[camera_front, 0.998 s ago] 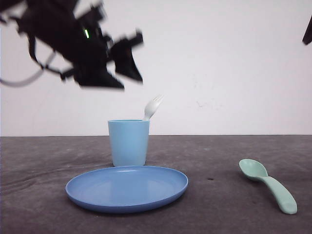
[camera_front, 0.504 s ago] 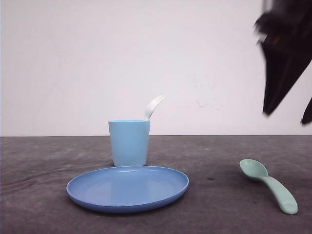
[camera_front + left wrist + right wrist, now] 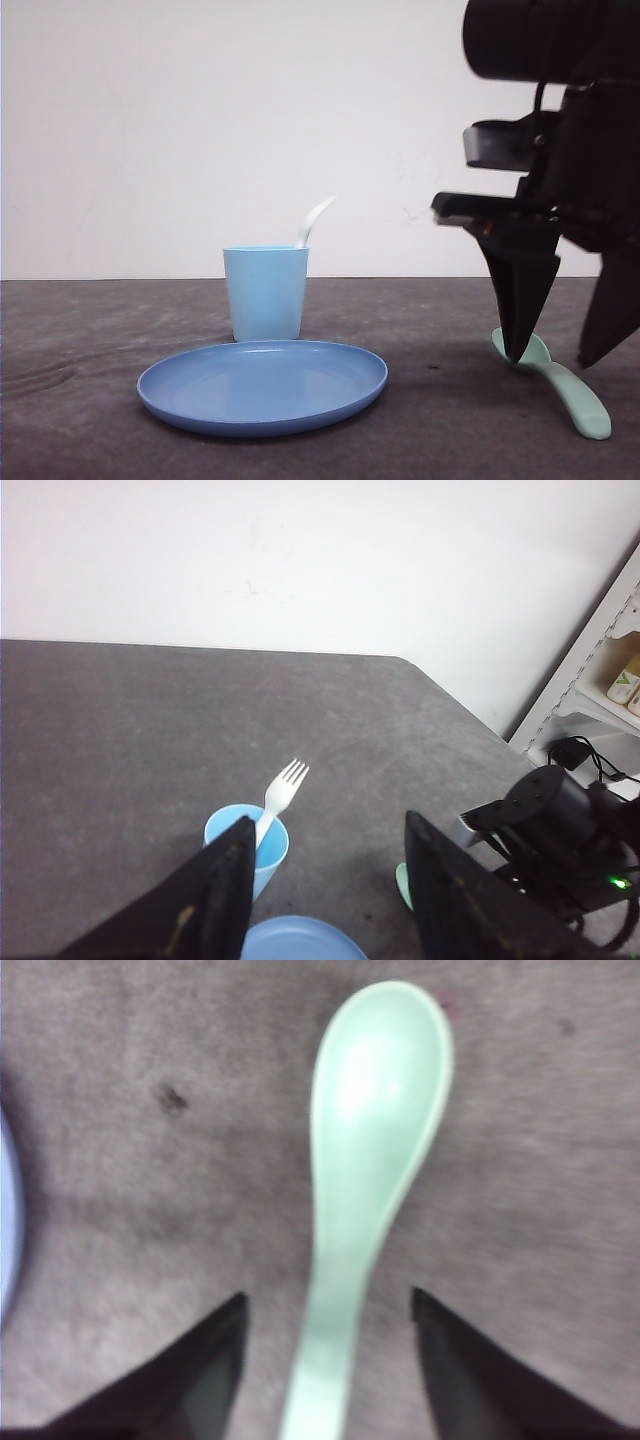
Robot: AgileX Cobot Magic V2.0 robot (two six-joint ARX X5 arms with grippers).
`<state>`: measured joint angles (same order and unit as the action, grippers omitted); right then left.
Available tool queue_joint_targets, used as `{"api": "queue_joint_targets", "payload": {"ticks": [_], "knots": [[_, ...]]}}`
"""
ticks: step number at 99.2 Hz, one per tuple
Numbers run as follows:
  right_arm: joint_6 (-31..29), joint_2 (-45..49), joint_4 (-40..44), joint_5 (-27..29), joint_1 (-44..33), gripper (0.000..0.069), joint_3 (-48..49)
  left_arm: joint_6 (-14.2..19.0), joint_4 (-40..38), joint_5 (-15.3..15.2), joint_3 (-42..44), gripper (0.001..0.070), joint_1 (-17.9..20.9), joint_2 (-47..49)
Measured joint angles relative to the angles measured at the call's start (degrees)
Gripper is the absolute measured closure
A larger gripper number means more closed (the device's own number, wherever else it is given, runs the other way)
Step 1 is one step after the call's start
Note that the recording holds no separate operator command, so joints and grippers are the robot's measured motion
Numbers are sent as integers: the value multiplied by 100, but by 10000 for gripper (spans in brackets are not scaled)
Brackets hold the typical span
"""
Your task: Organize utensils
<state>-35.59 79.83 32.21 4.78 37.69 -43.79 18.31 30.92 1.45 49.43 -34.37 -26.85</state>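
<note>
the left hand (image 3: 325, 900) is raised above the counter (image 3: 80, 400) with its fingers spread. the white fork (image 3: 314, 219) stands tines-up in the blue cup (image 3: 265, 293), behind the blue plate (image 3: 262, 386). toward the counter's right edge, the right hand (image 3: 560, 358) straddles the green spoon (image 3: 560, 385) lying flat, fingers spread.

Fork (image 3: 283, 790) upright in cup (image 3: 243, 842), L gripper (image 3: 325, 900) jaws apart.

The right arm (image 3: 560, 150) is matte black, a thick rounded barrel above blocky housings with a thin black cable, ending in two long wedge-shaped fingers (image 3: 520, 300) tapering to points, while the left gripper (image 3: 330, 900) shows similar black triangular fingers flecked with scuffs.
</note>
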Motion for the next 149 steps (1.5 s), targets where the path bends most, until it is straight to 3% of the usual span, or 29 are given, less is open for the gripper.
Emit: {"api": "queue_joint_targets", "payload": {"ticks": [14, 45, 70, 101, 125, 149], "knots": [[-168, 219, -90, 149, 94, 435, -2, 59, 326, 0, 0, 429, 0, 118], [-291, 417, -125, 284, 98, 615, -11, 63, 621, 50, 0, 429, -2, 179], [-297, 420, -20, 282, 98, 625, -144, 63, 621, 133, 0, 429, -2, 179], [273, -114, 0, 713, 278, 625, -1467, 63, 623, 138, 0, 429, -2, 179], [800, -184, -1412, 874, 774, 625, -1958, 63, 623, 142, 0, 429, -2, 179], [1311, 647, -3027, 874, 1154, 625, -1958, 61, 621, 142, 0, 429, -2, 179]]}}
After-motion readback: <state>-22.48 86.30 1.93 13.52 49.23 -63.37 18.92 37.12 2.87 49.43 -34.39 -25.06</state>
